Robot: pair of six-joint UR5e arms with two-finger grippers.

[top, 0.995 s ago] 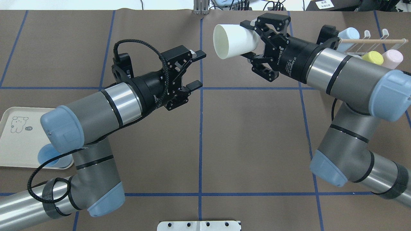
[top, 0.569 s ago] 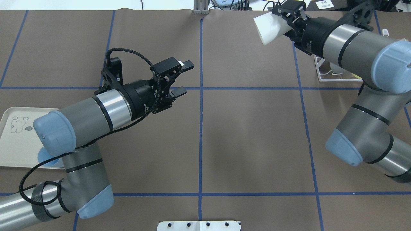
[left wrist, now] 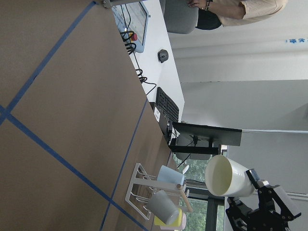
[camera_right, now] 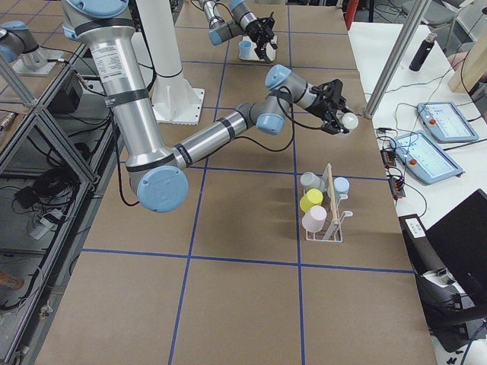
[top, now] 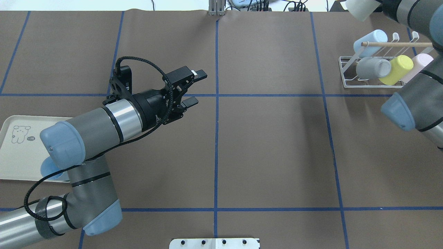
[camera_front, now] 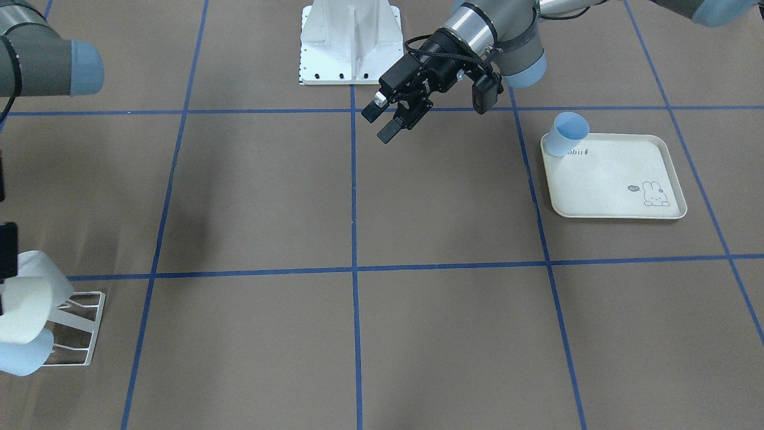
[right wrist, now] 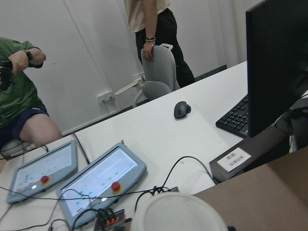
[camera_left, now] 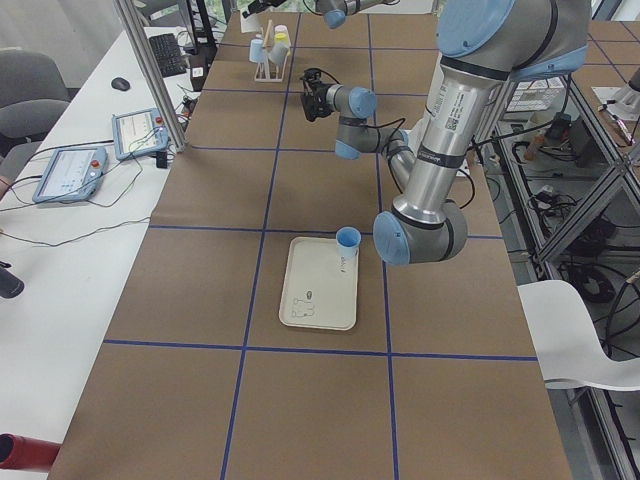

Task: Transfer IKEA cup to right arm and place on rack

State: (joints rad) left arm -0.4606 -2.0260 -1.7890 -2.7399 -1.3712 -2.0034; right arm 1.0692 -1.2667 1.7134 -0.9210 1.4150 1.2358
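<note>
One white IKEA cup, clamped by its base in your right jaws, likely to leave its mouth free for a prong; rack near and below them; left jaws spread, empty.

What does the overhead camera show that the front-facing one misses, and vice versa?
Overhead only: a yellow cup and a pink cup on the white wire rack. Front-facing only: all of the pale blue cup upright on the cream rabbit-print tray. Both: a grey cup on the rack, the white cup held in the air and the black left gripper, open.
</note>
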